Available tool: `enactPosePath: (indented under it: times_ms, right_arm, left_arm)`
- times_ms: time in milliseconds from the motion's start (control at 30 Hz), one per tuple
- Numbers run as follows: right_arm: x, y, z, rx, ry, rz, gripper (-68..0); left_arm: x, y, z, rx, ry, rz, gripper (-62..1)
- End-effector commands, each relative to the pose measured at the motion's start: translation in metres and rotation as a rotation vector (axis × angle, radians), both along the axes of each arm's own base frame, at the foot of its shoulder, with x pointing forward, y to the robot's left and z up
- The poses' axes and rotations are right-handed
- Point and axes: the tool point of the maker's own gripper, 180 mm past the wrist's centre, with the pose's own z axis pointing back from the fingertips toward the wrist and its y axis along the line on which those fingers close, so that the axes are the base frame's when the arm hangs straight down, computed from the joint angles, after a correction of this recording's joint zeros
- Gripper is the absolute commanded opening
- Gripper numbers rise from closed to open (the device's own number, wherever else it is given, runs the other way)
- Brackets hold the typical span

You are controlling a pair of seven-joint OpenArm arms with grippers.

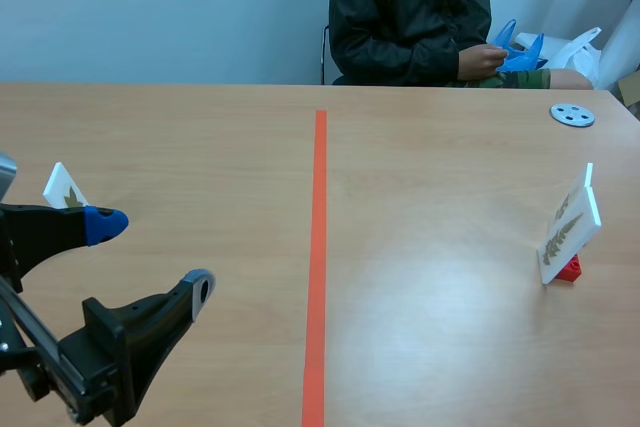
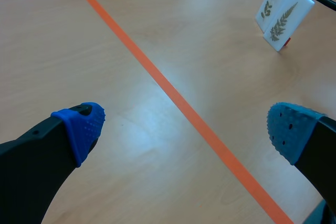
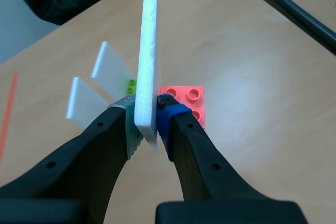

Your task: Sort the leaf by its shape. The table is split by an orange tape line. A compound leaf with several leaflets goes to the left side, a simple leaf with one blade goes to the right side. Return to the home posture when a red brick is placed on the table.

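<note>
Status: sort looks mid-way.

- **Right gripper** (image 3: 148, 121): pinching a white card (image 3: 147, 51), seen edge-on, so its leaf can't be read. A red brick (image 3: 189, 98) touches the card's base. The right arm doesn't show in the scene view.
- **Left gripper** (image 1: 155, 257): spread wide, holding nothing, near left of the tape line (image 1: 318, 267).
- **Fern card** (image 1: 568, 232): stands near right on the red brick. It has several leaflets, so I'd say it belongs left and that move isn't done.
- **Small card** (image 1: 62, 187): on the left side, just beyond the left gripper, leaf too small to tell.
- **Home cue:** the brick looks like a card stand. Can't tell if it's the cue.

Counts:
- **Scene:** 3 cards, 1 left and 2 right, with a back card (image 1: 587, 179) just behind the fern.
- **Right wrist:** 3 cards, the held one plus a second card (image 3: 110, 64) and a third card (image 3: 79, 103) beyond it.
- **Other:** 1 red brick, 1 green piece (image 3: 131, 83), 1 grey disc (image 1: 572, 115), 1 person (image 1: 410, 17) at the far side.
</note>
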Motion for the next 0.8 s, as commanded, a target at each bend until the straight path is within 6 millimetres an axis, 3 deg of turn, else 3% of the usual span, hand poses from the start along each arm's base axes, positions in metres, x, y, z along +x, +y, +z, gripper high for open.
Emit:
enactPosePath:
  times_ms: [0, 367, 767]
  right_arm:
    - [0.006, -0.005, 0.008, -0.027, -0.031, -0.011, -66.0]
    - [0.013, -0.036, -0.028, -0.079, 0.023, -0.147, -66.0]
    - [0.053, -0.006, -0.043, -0.329, 0.089, -0.039, -66.0]
  left_arm:
    - [0.003, 0.002, 0.005, -0.01, -0.019, 0.003, 1.4]
    - [0.003, 0.002, 0.005, -0.009, -0.018, 0.003, 1.4]
    - [0.003, 0.002, 0.005, -0.009, -0.018, 0.003, 1.4]
